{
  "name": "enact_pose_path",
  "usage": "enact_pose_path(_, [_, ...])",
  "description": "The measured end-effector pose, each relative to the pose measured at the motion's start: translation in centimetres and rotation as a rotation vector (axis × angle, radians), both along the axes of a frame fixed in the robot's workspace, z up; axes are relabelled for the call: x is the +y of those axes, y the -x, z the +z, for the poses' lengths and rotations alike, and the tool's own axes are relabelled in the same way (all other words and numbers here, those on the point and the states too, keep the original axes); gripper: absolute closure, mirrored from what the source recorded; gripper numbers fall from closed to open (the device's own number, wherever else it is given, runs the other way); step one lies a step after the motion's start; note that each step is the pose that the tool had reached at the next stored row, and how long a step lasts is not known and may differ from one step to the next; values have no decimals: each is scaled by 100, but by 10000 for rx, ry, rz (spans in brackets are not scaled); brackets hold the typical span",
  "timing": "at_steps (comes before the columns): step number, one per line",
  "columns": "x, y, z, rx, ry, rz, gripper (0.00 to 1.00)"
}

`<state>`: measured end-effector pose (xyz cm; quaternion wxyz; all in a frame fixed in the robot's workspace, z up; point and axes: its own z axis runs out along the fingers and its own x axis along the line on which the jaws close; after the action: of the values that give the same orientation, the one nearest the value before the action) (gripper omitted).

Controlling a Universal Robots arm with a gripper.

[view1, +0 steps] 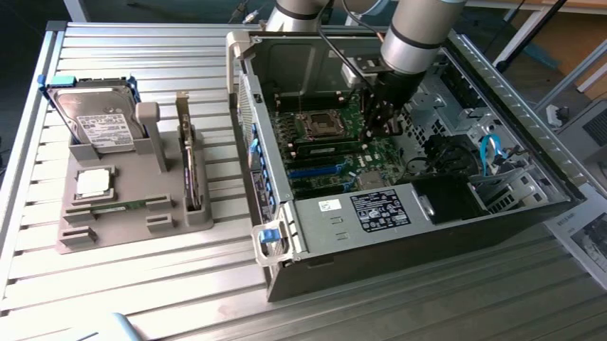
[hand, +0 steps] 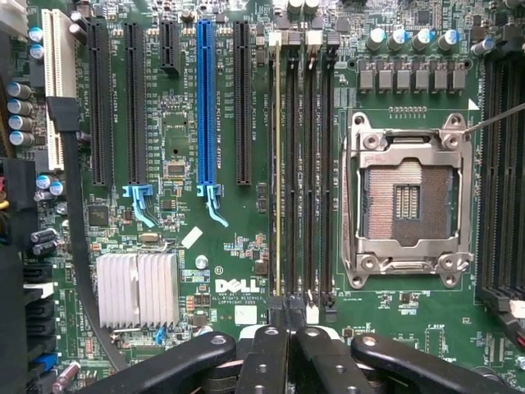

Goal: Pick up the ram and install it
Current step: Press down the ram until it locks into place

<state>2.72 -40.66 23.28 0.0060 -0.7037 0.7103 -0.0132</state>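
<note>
The ram (view1: pixel 121 207) is a thin green stick standing on edge in a memory slot on the motherboard; another stick sits in the grey holder (view1: pixel 190 220), at the exterior view's left. My gripper (view1: pixel 382 126) is right at the ram's end, lowered inside the open computer case (view1: pixel 399 213) above the motherboard (view1: pixel 328 160). In the wrist view the gripper (hand: pixel 287 341) is shut, its black fingers (hand: pixel 267 361) pressed together with nothing between them. They hover over one end of the black memory slots (hand: pixel 303 180), beside the empty processor socket (hand: pixel 408 201).
The holder also carries a hard drive (view1: pixel 95 121), a square silver processor chip (view1: pixel 93 183) and an upright expansion card (view1: pixel 187 160). The case walls stand close around the arm. Cables (view1: pixel 493 153) and a black box (view1: pixel 446 199) fill the case's right half.
</note>
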Motion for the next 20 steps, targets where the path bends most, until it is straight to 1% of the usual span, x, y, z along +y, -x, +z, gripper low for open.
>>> enact_pose_path(7, [1, 1, -13, -2, -7, -1, 89])
enact_pose_path(10, [0, 2, -19, 0, -1, 0, 89])
enact_pose_path(13, [1, 2, -16, -1, -9, -1, 89])
enact_pose_path(15, [2, 1, 1, -5, -18, 0, 89])
enact_pose_path(16, [1, 2, 44, -2, -6, -1, 89])
enact_pose_path(17, [1, 2, 83, -1, -5, -1, 89])
enact_pose_path(20, [1, 1, 129, -2, -5, 0, 89])
